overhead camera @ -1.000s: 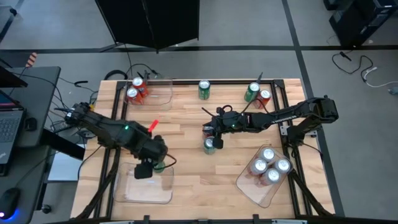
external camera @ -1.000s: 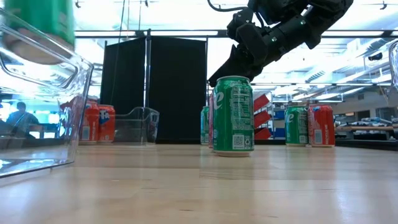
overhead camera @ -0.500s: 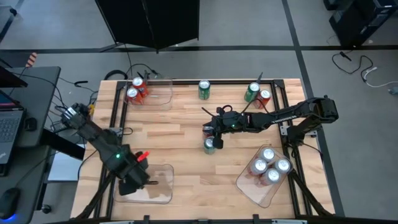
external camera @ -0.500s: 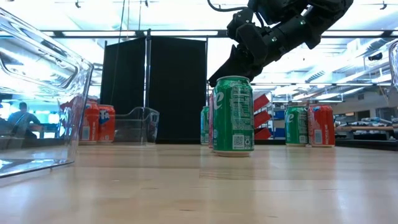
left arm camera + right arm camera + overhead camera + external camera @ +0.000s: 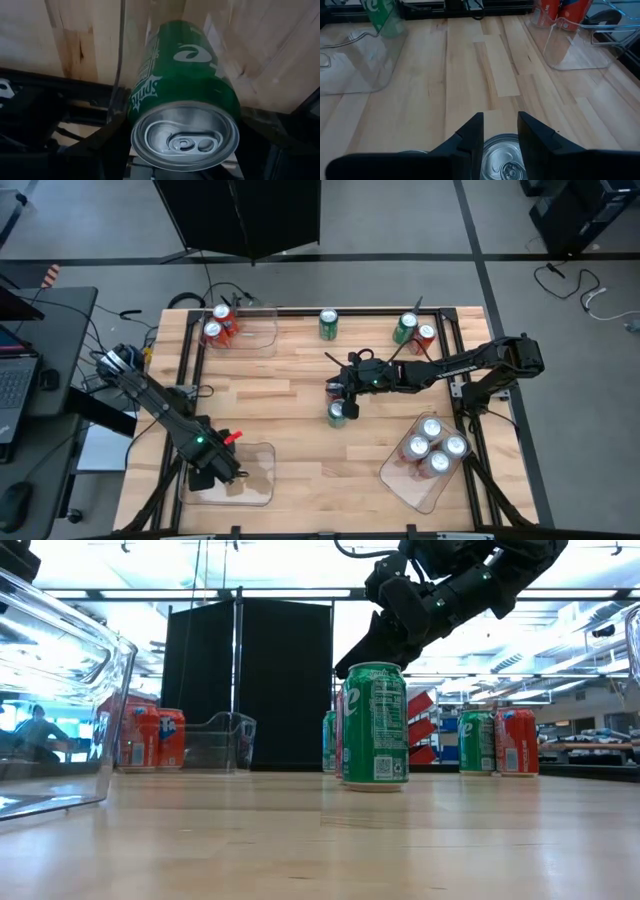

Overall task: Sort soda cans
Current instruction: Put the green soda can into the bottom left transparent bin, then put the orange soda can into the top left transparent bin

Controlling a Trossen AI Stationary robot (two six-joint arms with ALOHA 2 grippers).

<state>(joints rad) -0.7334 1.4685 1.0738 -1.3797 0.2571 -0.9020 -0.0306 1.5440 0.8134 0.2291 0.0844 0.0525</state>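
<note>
Left fingers (image 5: 150, 165) around upright green can (image 5: 182, 95)

You had a grey floor (image 5: 400, 220) around the wooden table (image 5: 300, 380), a black panel (image 5: 240, 215) behind it, a dark desk (image 5: 40, 350) with a laptop (image 5: 12, 390) beside, and bright ceiling lights (image 5: 260, 590) overhead

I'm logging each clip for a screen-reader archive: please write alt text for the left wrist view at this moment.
A green soda can fills the view, held in the left gripper, its silver top and pull tab facing the camera. Beyond it lie a clear plastic tray and the wooden table, with dark frame parts at the table's edge.
</note>
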